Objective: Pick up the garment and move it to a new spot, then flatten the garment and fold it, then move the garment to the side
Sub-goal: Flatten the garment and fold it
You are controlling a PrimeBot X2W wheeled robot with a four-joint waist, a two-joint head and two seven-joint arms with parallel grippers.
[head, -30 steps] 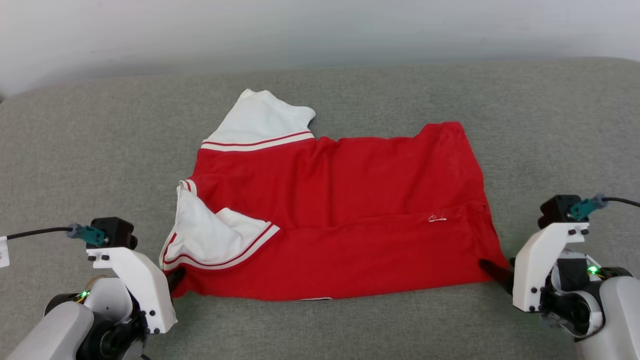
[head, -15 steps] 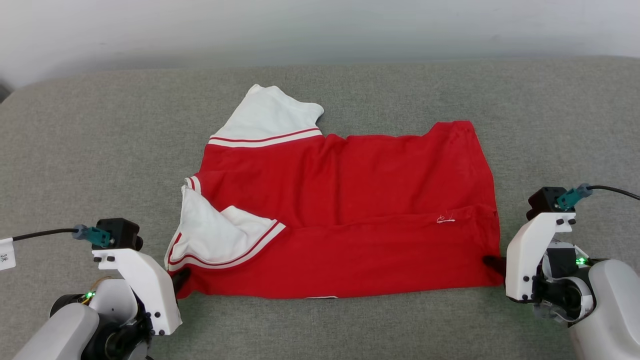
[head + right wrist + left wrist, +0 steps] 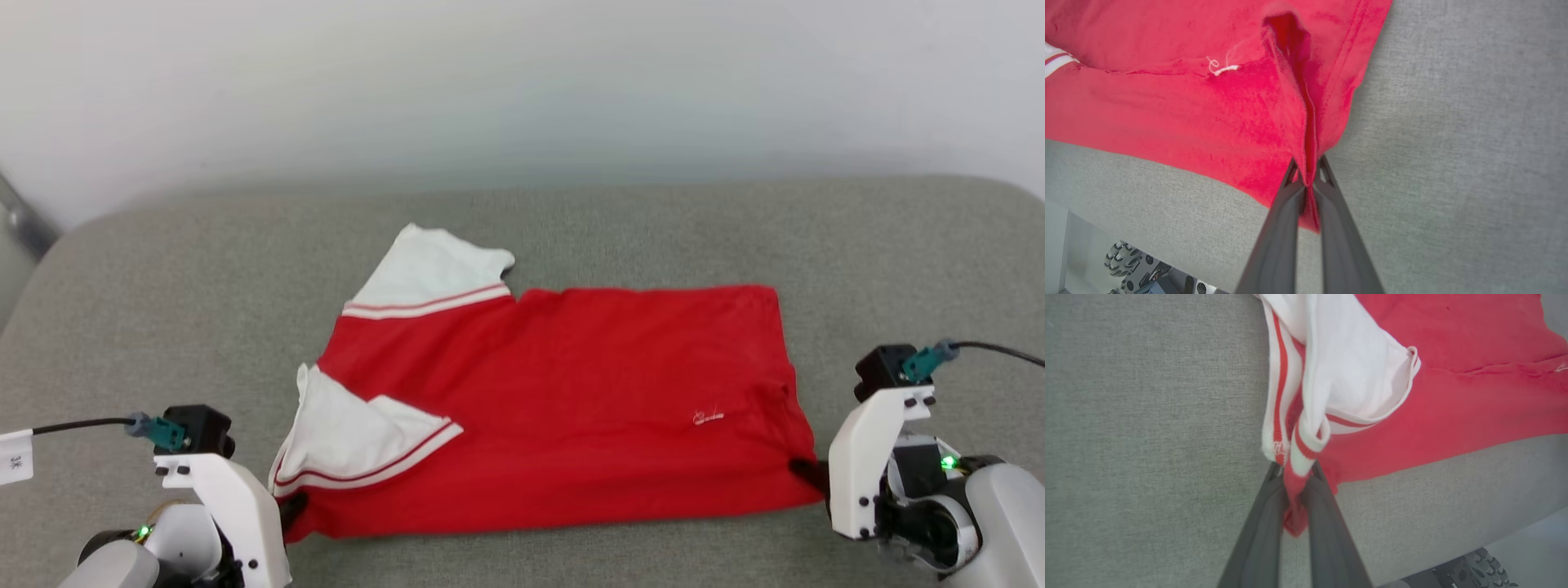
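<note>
A: What is counted in the head view?

B: One shirt [image 3: 563, 408] is seen, spread flat on a grey cushion [image 3: 163, 310], plain red side up. Two white sleeves are counted at its left end, a far sleeve [image 3: 424, 273] and a near sleeve [image 3: 351, 437] folded onto the red. One white thread [image 3: 709, 418] is noted near the right end. Two grippers are counted: the left gripper [image 3: 292, 506] at the near left corner, the right gripper [image 3: 807, 474] at the near right corner.

A: And the left wrist view?

B: The left gripper [image 3: 1295, 477] is shown with its jaws clamped on a bunched red corner of the shirt [image 3: 1453, 396], just beside the striped cuff. One wheel [image 3: 1478, 573] is glimpsed below the cushion's edge.

A: The right wrist view?

B: The right gripper [image 3: 1308, 173] is shown with its jaws pressed together on a pinched red hem. The cloth is drawn up into one ridge above the fingertips. A low crease is seen running left from the thread [image 3: 1220, 67].

A: What is changed from a second ago?

B: The head camera is tilted up, so more wall [image 3: 522, 82] is taken in and the shirt sits lower in the picture. The far edge is drawn straighter, and the long fold across the red is made fainter. Both grippers are kept at the same corners.
</note>
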